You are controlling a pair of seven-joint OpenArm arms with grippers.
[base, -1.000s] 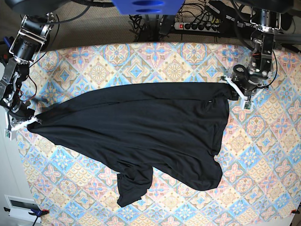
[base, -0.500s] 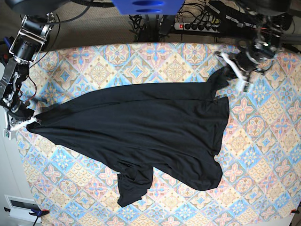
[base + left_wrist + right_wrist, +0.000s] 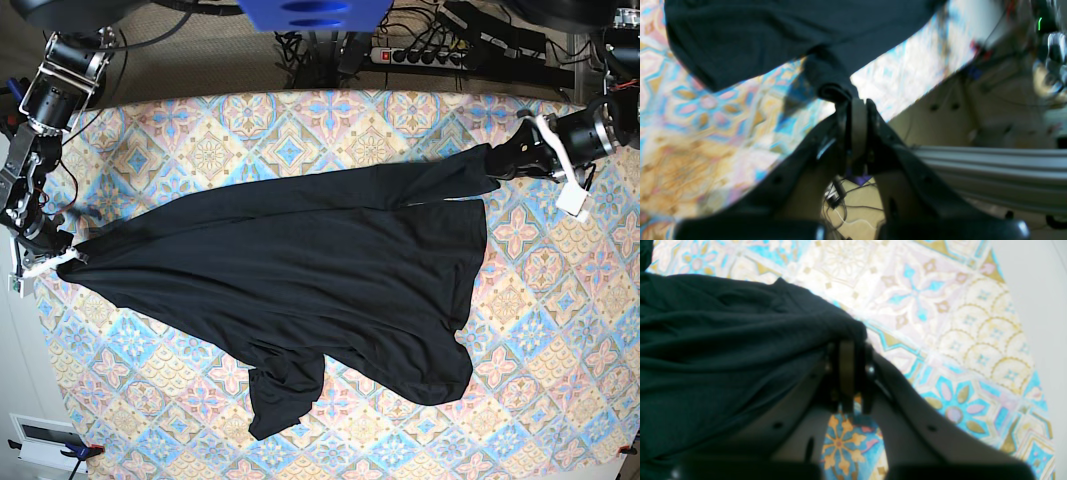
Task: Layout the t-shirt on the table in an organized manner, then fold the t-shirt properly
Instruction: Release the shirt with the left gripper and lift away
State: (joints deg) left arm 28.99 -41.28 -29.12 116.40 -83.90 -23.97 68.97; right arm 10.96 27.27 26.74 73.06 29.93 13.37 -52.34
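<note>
Item: plain black thin-fabric long-sleeved t-shirt (image 3: 300, 270), spread across pastel diamond-tile cloth-covered surface (image 3: 330, 125). Left end effector (image 3: 508, 160) pinches one sleeve end; right end effector (image 3: 62, 260) pinches opposite edge.

Open counter (image 3: 560, 330) along the far edge, down the right side and across the near right corner: bare cloth, free passage. Middle blocked by the shirt (image 3: 300, 270), spread from the left edge almost to the right, with a bunched fold (image 3: 285, 395) reaching toward the near edge. Broad bare area at near left. Beyond the far edge, a power strip (image 3: 425, 55) and cables, possibly a snag. Left gripper (image 3: 510, 158) pinching a stretched sleeve at far right, raised off the counter. Right gripper (image 3: 60, 258) clamped on the left corner, tight against the counter edge.
</note>
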